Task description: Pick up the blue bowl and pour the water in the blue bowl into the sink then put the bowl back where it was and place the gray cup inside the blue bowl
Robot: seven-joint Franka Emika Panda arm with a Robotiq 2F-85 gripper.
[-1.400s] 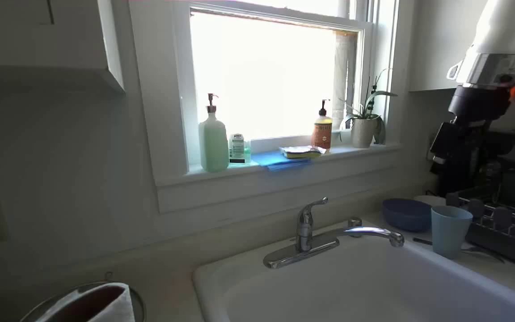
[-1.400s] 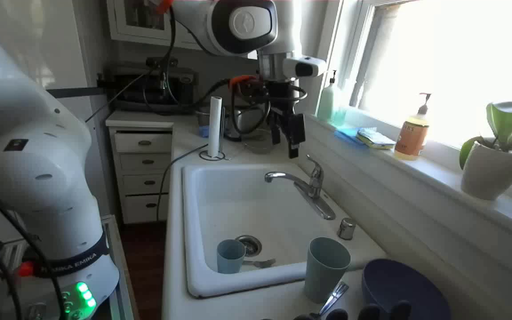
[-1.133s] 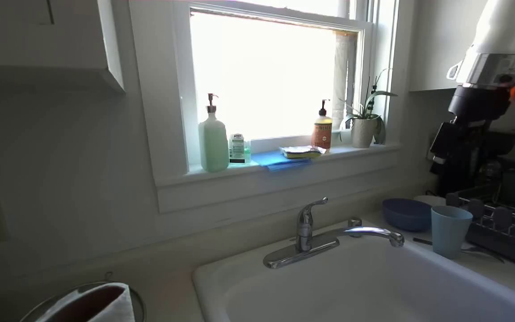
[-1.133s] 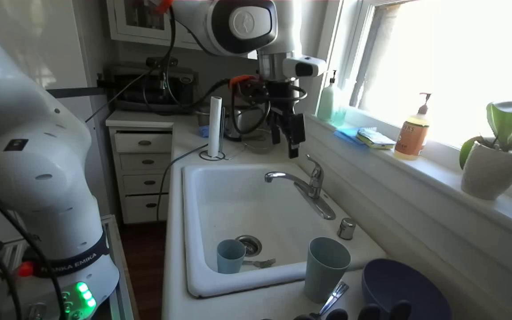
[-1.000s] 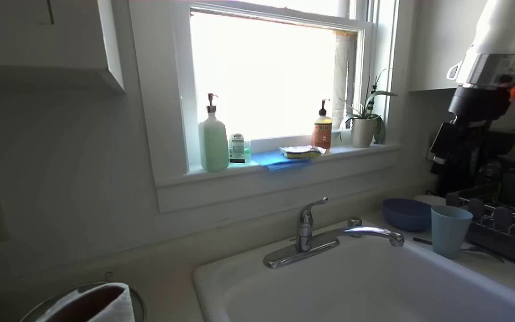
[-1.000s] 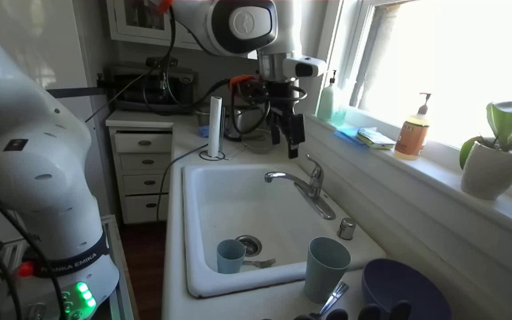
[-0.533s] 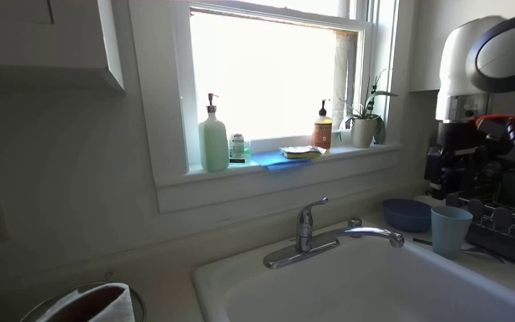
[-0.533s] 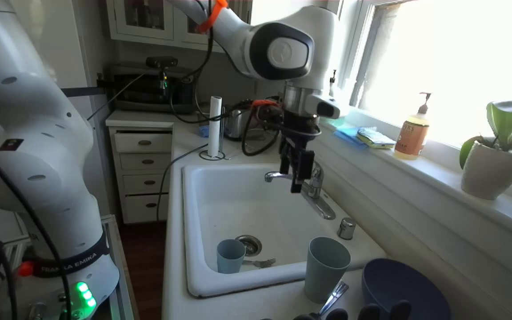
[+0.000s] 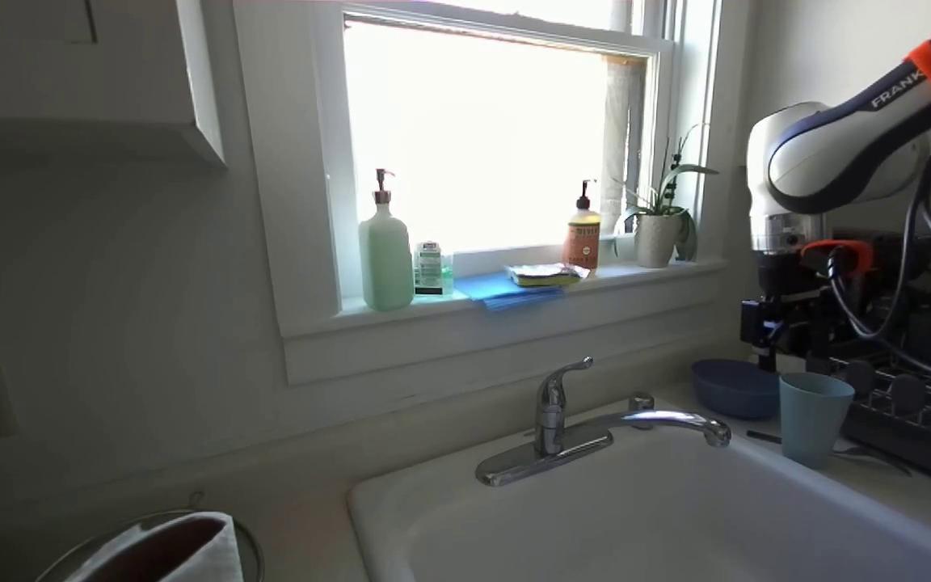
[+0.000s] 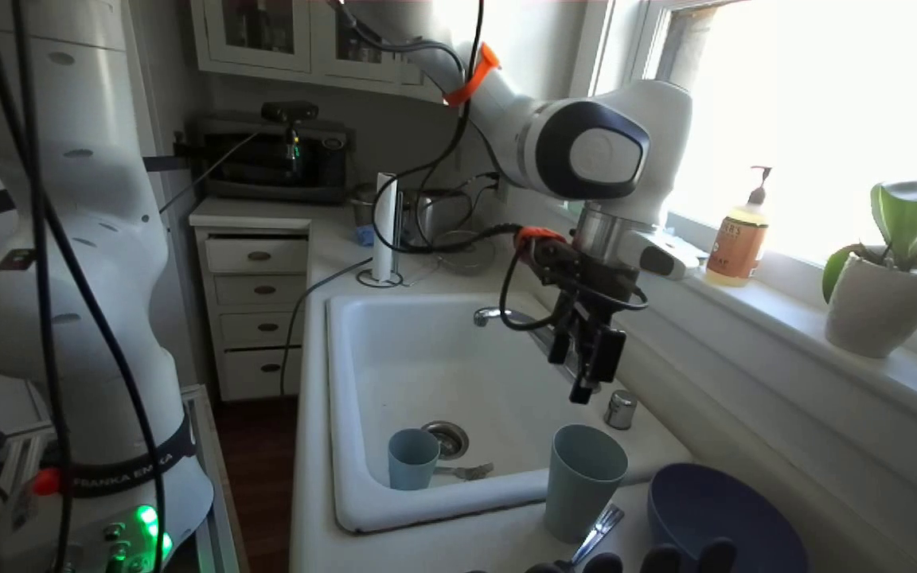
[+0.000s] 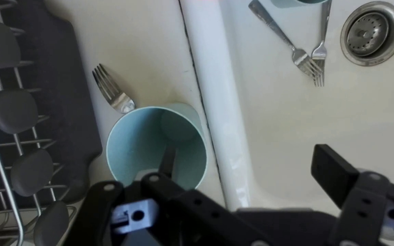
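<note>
The blue bowl sits upright on the counter beside the sink; no water can be made out in it. Next to it stands the gray cup, pale grey-blue and upright at the edge of the white sink. A similar smaller-looking cup is inside the sink. My gripper hangs open in the air above the sink's rim by the faucet, holding nothing. In the wrist view its left finger overlaps the gray cup's mouth from above.
Beyond the cup is a dark dish rack. A fork lies by the cup, and more forks lie in the sink. The chrome faucet rises behind the basin. A soap bottle and potted plant line the sill.
My arm has come down and across toward the counter end with the bowl and gray cup. The gripper has stayed open; the bowl and cups have not moved.
</note>
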